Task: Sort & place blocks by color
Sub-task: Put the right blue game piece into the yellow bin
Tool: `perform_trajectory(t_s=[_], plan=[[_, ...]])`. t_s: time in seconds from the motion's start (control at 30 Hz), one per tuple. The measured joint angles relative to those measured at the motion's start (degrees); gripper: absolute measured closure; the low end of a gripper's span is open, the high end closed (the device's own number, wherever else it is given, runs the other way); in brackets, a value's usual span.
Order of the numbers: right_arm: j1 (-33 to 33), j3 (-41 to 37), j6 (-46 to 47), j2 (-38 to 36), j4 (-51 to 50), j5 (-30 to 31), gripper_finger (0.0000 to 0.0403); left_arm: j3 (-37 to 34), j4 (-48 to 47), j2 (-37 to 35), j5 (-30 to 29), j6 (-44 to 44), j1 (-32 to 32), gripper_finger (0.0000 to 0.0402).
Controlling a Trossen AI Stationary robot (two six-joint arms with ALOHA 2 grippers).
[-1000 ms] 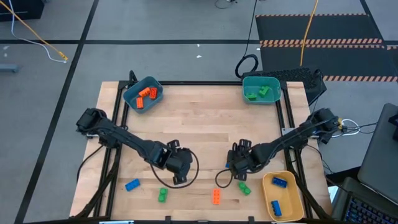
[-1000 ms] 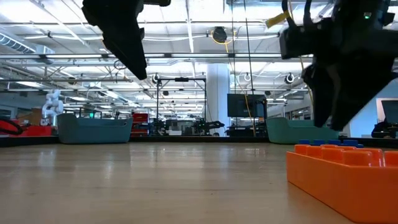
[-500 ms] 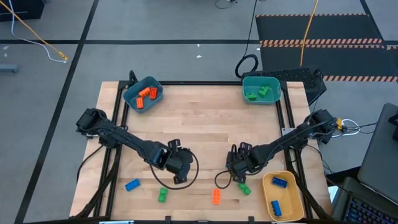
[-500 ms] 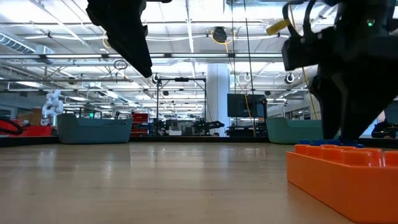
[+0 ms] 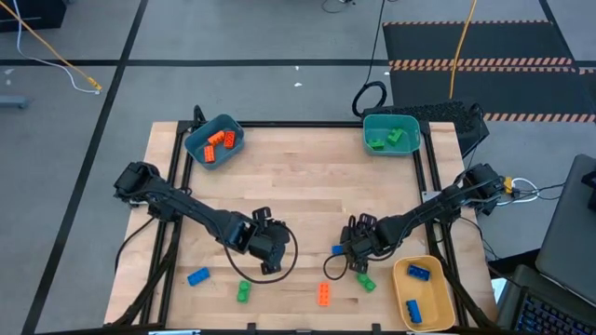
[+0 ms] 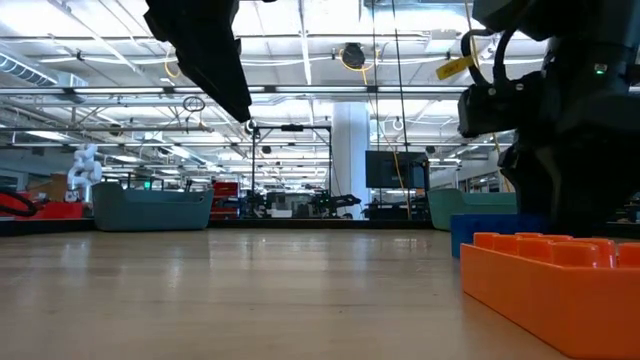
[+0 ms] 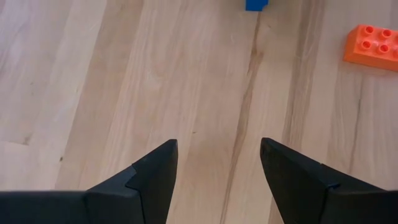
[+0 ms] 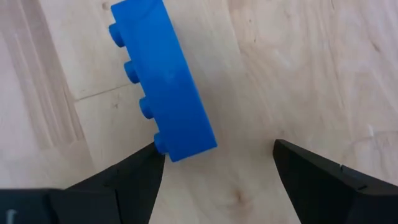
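**Blue block lying on the bench; right tool opened wide**

Between the earlier frames and this one, my right tool (image 5: 348, 254) came down to a blue block (image 5: 336, 249), which lay on the bench (image 5: 307, 200) near the yellow bin (image 5: 449, 300) but not in it. I judged that a misplaced drop needing a re-grasp.

High view: the left tool (image 5: 267, 263) hung over bare wood; loose blocks lay along the near edge, among them an orange one (image 5: 324, 295).

Low view: the blue block sat on the bench beside the right tool.

Left wrist view: the fingers (image 7: 155, 171) stood moderately apart, holding nothing.

Right wrist view: the fingers (image 8: 134, 177) were mostly spread, one touching the block's end without gripping it.
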Motion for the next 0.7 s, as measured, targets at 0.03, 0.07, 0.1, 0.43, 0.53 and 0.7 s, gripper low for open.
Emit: perform_trajectory(t_s=[0.03, 0.07, 0.1, 0.43, 0.53, 0.7], plan=[[0.0, 0.0, -0.5, 0.0, 0.4, 0.0, 0.0106, 0.0, 0.2, 0.0, 0.0, 0.2, 0.0, 0.017], [0.0, 0.0, -1.0, -0.2, 0.7, 0.0, 0.0106, 0.0, 0.3, 0.0, 0.0, 0.2, 0.0, 0.017], [0.0, -0.1, -1.6, -0.5, 0.7, 0.0, 0.0106, 0.0, 0.3, 0.0, 0.0, 0.2, 0.0, 0.017], [-0.1, 0.2, -7.6, -1.8, 6.4, 0.2, 0.0106, 0.0, 0.5, 0.0, -0.1, 0.3, 0.0, 0.017], [-0.1, 0.3, -8.3, -1.7, 8.7, 0.2, 0.0106, 0.0, 0.5, 0.0, -0.1, 0.3, 0.0, 0.017], [-0.1, 0.3, -7.9, -1.7, 8.9, 2.1, 0.0109, 0.0, 0.5, 0.0, -0.1, 0.3, 0.0, 0.017]])
